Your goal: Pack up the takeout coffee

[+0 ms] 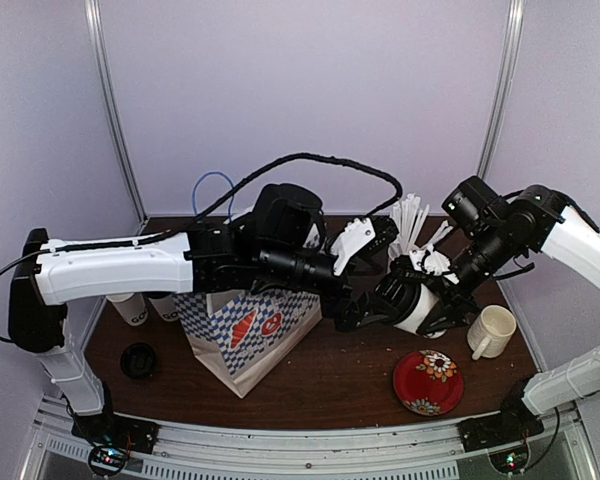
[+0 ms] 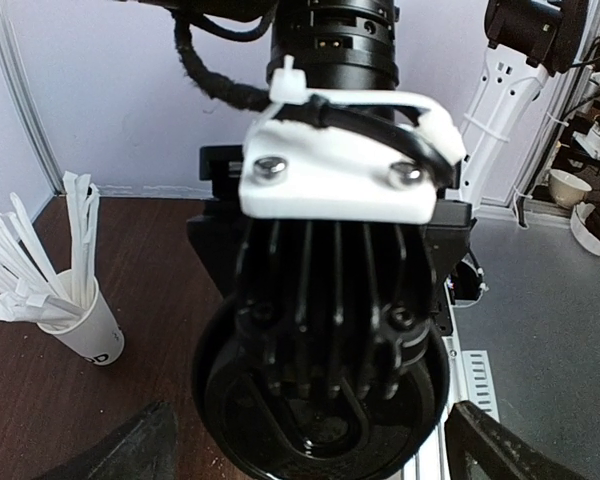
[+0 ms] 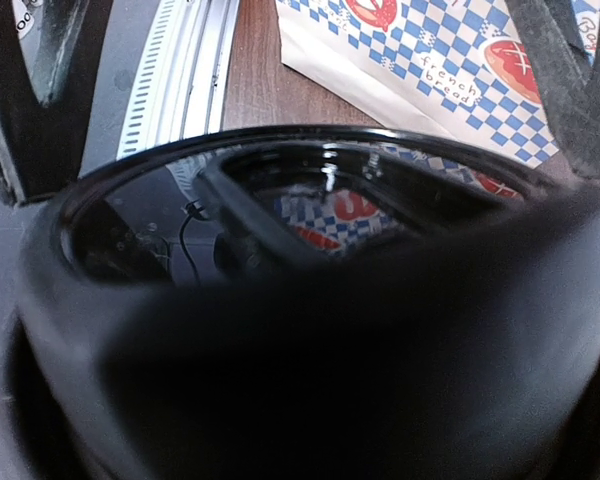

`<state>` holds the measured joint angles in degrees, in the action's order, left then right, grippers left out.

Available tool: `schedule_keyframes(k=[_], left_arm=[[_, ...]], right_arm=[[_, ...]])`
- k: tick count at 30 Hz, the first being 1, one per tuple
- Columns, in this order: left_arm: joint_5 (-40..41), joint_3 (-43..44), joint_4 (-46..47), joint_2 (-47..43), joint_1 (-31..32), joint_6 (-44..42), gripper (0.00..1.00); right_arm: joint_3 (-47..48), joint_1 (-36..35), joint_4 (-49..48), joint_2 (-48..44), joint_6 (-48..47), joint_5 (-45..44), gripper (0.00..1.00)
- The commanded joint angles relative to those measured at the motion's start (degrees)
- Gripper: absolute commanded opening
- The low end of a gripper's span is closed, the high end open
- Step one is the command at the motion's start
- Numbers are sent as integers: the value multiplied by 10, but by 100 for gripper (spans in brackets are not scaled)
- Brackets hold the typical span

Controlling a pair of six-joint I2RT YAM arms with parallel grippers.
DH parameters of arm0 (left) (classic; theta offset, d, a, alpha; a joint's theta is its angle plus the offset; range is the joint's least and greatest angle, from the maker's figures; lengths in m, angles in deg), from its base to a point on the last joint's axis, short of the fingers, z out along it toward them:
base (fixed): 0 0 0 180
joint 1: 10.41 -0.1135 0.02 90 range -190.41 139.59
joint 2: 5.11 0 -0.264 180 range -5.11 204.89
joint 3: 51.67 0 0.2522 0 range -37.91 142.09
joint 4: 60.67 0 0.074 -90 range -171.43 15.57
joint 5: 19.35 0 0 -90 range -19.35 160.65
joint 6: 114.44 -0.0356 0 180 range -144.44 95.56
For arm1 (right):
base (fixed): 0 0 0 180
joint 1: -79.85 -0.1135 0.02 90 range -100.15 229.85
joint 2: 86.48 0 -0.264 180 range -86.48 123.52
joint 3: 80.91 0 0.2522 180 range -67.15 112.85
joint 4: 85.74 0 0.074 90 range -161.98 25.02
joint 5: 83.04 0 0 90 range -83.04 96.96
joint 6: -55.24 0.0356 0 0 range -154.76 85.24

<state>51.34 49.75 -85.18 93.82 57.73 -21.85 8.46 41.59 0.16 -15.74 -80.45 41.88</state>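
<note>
Right gripper pinches lidded coffee cup tipped sideways, long axis L-R, black lid facing left gripper, spread wide.

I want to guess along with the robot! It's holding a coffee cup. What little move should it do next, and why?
Probably ease the left gripper forward around the black lid of the cup. The right gripper grips the cup tipped sideways, and the left one's wide-open fingers frame the lid, so a handover on the way to the paper bag seems likely.

The bag is blue-white checked, the plate red floral, the cup white, black-lidded.
</note>
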Motion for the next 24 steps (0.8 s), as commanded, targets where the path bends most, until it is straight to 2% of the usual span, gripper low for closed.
schedule_keyframes(k=[1,8,16,24], left_arm=[[-1,26,-7,13,5,-19,95],[-6,33,-10,22,6,-20,94],[-6,33,-9,23,6,-20,87],[-29,7,7,1,5,-21,84]], right_arm=[[18,-4,-14,3,11,-5,69],[19,-9,-21,8,21,-3,69],[18,-15,-33,12,30,-10,70],[20,-16,-32,16,25,2,71]])
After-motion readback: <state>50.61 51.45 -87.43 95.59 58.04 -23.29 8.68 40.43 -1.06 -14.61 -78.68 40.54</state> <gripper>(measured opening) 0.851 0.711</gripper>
